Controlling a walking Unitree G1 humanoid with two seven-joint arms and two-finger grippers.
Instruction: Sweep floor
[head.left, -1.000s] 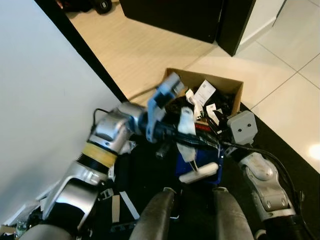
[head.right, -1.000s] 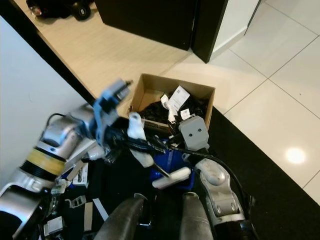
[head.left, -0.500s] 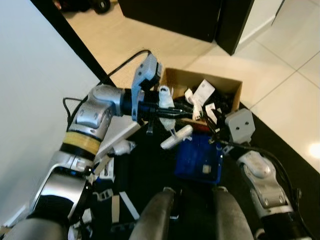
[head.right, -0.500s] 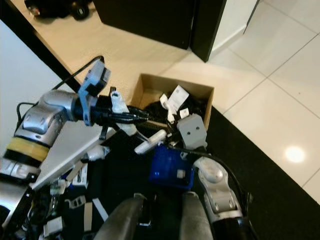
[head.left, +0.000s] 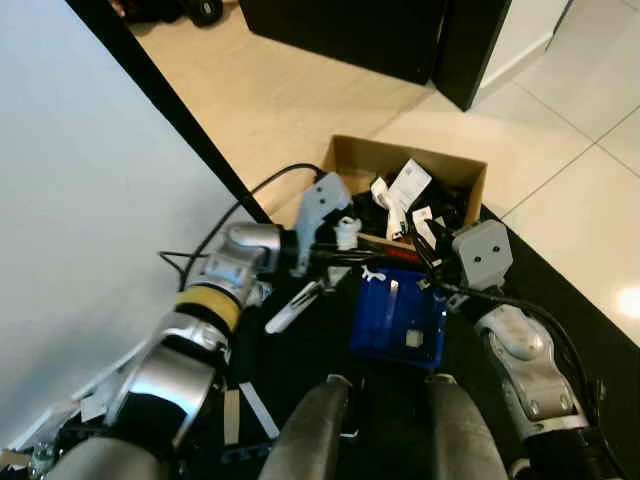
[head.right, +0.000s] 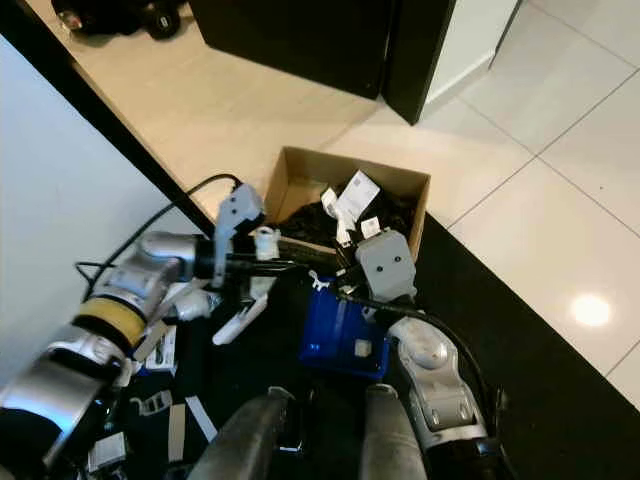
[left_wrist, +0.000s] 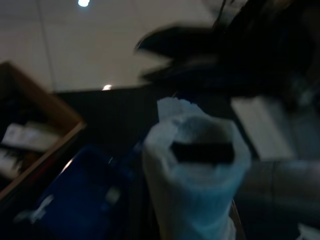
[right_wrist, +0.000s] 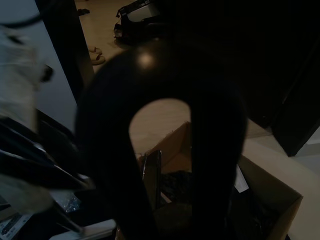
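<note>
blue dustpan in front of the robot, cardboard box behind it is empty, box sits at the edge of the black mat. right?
Not quite. The cardboard box is not empty: the right eye view shows it full of dark items and white papers. The rest stands: the blue dustpan lies in front of the robot, and the box sits at the black mat's edge.

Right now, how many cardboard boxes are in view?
1. The open cardboard box sits on the floor ahead of the robot, at the edge of the dark mat, filled with black and white scraps. Others may be hidden behind the arms.
</note>
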